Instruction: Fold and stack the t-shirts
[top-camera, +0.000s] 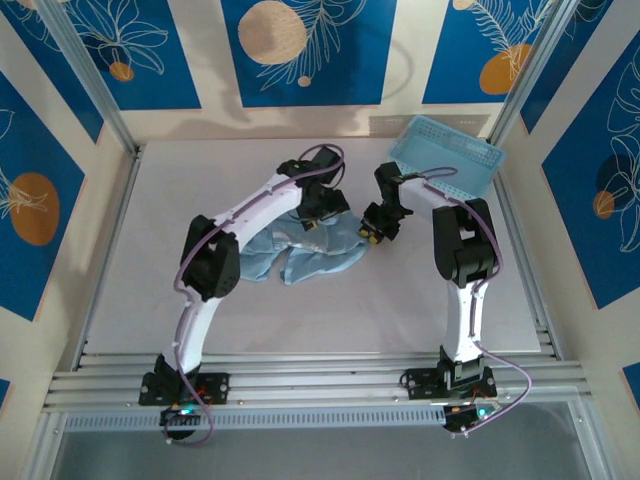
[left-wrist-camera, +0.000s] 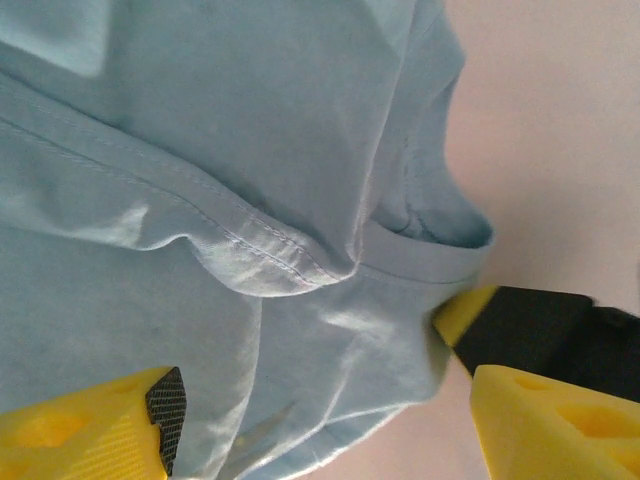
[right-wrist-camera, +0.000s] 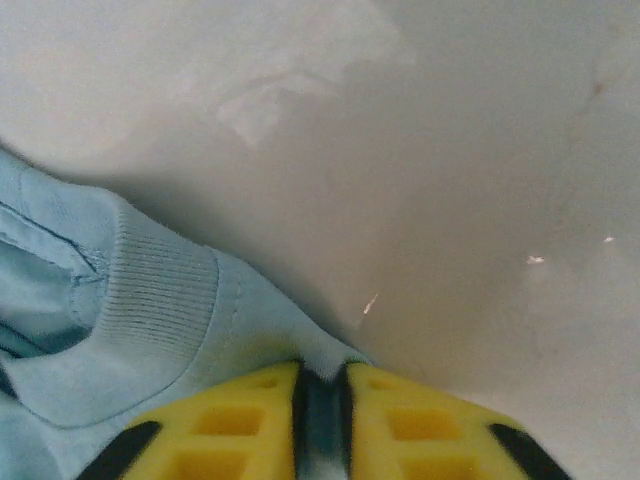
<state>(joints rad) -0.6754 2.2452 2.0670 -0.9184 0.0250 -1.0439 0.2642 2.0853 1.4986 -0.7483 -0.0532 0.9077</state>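
A light dusty-blue t-shirt (top-camera: 312, 250) lies crumpled in the middle of the table. My left gripper (top-camera: 322, 212) hovers over its far edge. In the left wrist view that gripper (left-wrist-camera: 320, 425) is open, its yellow fingers (left-wrist-camera: 90, 425) wide apart, with a hemmed fold of the t-shirt (left-wrist-camera: 220, 200) spread beneath them. My right gripper (top-camera: 378, 228) is at the shirt's right edge. In the right wrist view it (right-wrist-camera: 322, 400) is shut on a pinch of the t-shirt (right-wrist-camera: 150, 330), close beside the ribbed collar (right-wrist-camera: 160, 290). No lettering shows.
A light-blue plastic lattice basket (top-camera: 447, 160) stands tilted at the back right, just behind the right arm. Bare white table (top-camera: 180, 190) stretches to the left and front of the shirt. Metal rails (top-camera: 320, 380) run along the near edge.
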